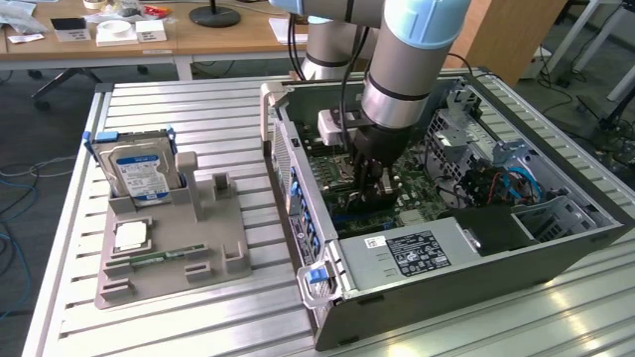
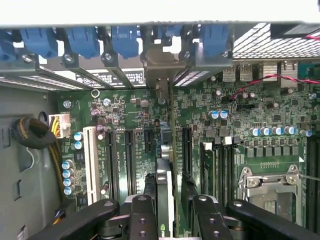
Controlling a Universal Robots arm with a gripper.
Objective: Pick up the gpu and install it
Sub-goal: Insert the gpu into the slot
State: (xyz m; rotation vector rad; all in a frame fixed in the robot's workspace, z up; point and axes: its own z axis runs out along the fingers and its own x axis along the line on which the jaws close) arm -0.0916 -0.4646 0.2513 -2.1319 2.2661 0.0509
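The gpu [image 2: 165,175] stands on edge in a motherboard [image 2: 130,115] slot. I see it edge-on as a thin card, and its silver bracket [image 2: 160,90] reaches the case's rear wall. My gripper [image 2: 172,202] straddles the card's upper edge, one black finger [image 2: 142,215] on each side, with a narrow gap showing beside the card. In the exterior view my gripper [image 1: 372,195] reaches straight down into the open computer case [image 1: 447,268], and it hides the card there.
A grey fixture [image 1: 223,253] on the exterior view's left holds a blue-labelled hard drive [image 1: 139,171], a small square chip [image 1: 131,236] and a green memory stick [image 1: 159,256]. Inside the case are the power supply [image 1: 417,249], drive cage [image 1: 466,126], cables [image 1: 506,182] and the processor socket [image 2: 270,185].
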